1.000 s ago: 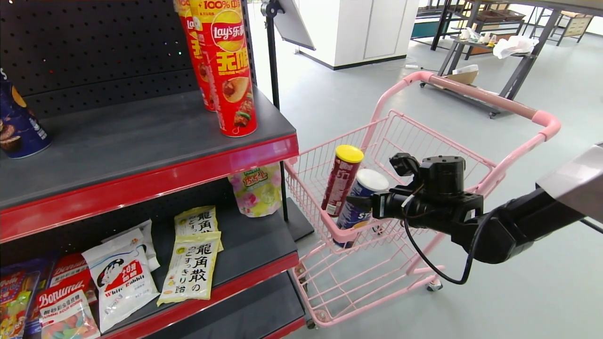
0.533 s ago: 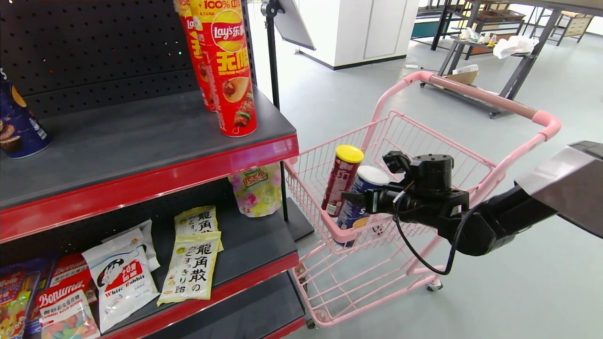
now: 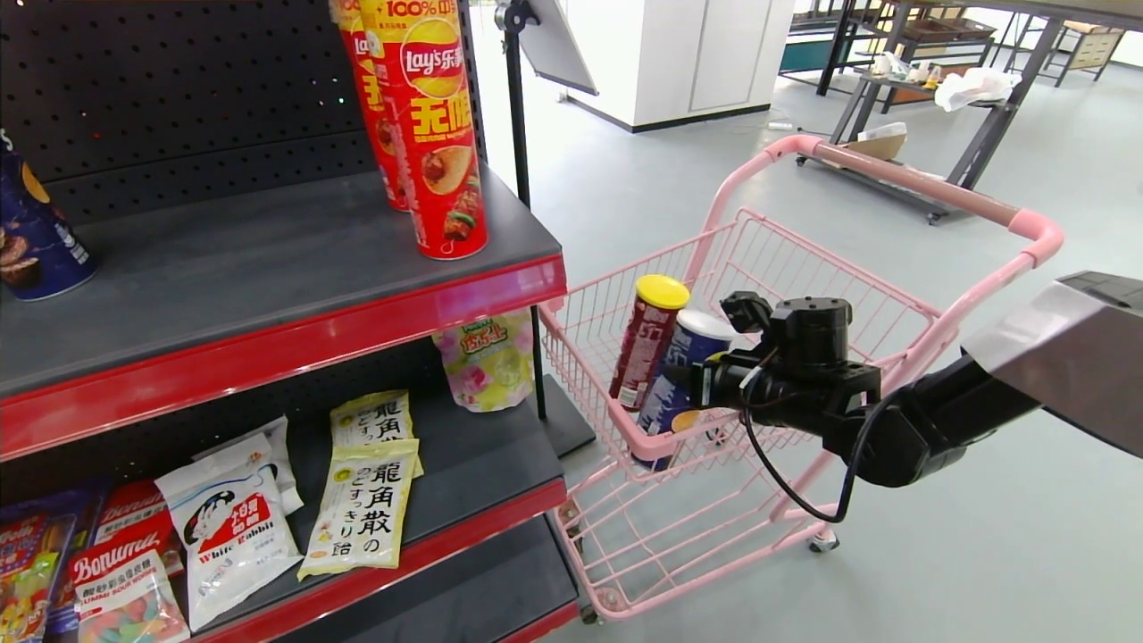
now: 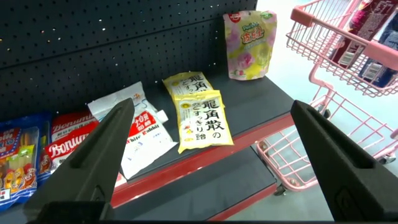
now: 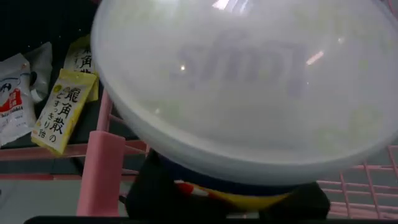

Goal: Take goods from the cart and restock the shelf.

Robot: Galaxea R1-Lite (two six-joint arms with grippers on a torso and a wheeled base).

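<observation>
A grey, smooth floor point(image 3: 625, 179) runs past a shop shelf point(image 3: 268, 259) of dark boards edged in red, backed by black pegboard. Beside the shelf's right end stands a pink wire cart point(image 3: 893, 179) with a rounded tube handle. Its upper basket holds two cylinders in the corner nearest the shelf: a red canister point(image 3: 647, 353) with a yellow lid, leaning a little, and just beside it a blue canister point(image 3: 680, 357) with a pale plastic lid, also tilted.

The right pincer point(image 3: 688, 379) is clamped on the blue canister's body below the lid; in the right wrist view its dark fingers point(image 5: 149, 186) flank the can on both sides. The left pincer point(image 4: 211, 109) hangs in front of the lower board, its fingers spread wide apart and holding nothing.

On the upper board, near its right front corner, stand tall glossy red tubes point(image 3: 442, 134); a dark blue tub point(image 3: 36, 232) sits at the left edge. The lower board carries soft packets lying flat — yellow sachets point(image 3: 362, 509) and a white bag point(image 3: 237, 536) — while a floral pouch point(image 3: 487, 362) stands upright at the right end.
</observation>
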